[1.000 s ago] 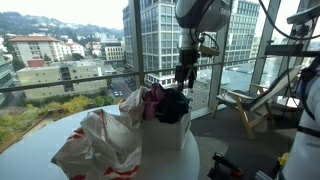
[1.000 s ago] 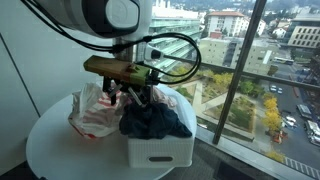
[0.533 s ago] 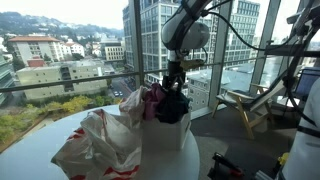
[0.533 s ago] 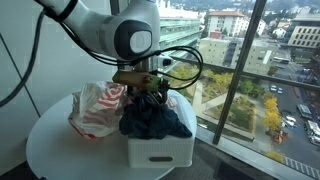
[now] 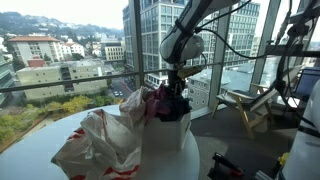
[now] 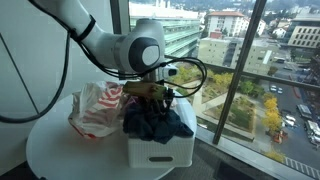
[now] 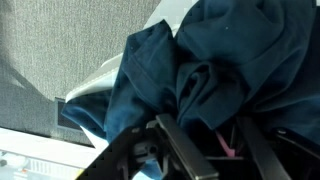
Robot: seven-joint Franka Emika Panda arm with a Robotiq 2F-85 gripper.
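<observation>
A white bin (image 5: 165,137) (image 6: 160,153) stands on a round white table and is heaped with clothes. A dark blue garment (image 5: 173,108) (image 6: 155,123) (image 7: 220,60) lies on top, with a pink garment (image 5: 153,100) beside it. My gripper (image 5: 172,94) (image 6: 150,99) (image 7: 225,150) is lowered onto the heap. Its fingers are apart, one on each side of a fold of the blue cloth. A strip of pink cloth (image 7: 228,146) shows between them. The fingertips are hidden in the fabric in both exterior views.
A white and red plastic bag lies beside the bin on the table (image 5: 35,152) (image 6: 55,150). Tall glass windows (image 6: 250,90) stand close behind. A chair (image 5: 240,105) and dark equipment stand on the floor beyond the table.
My gripper has come down from above the bin into the pile of clothes, and the arm has leaned lower over it.
</observation>
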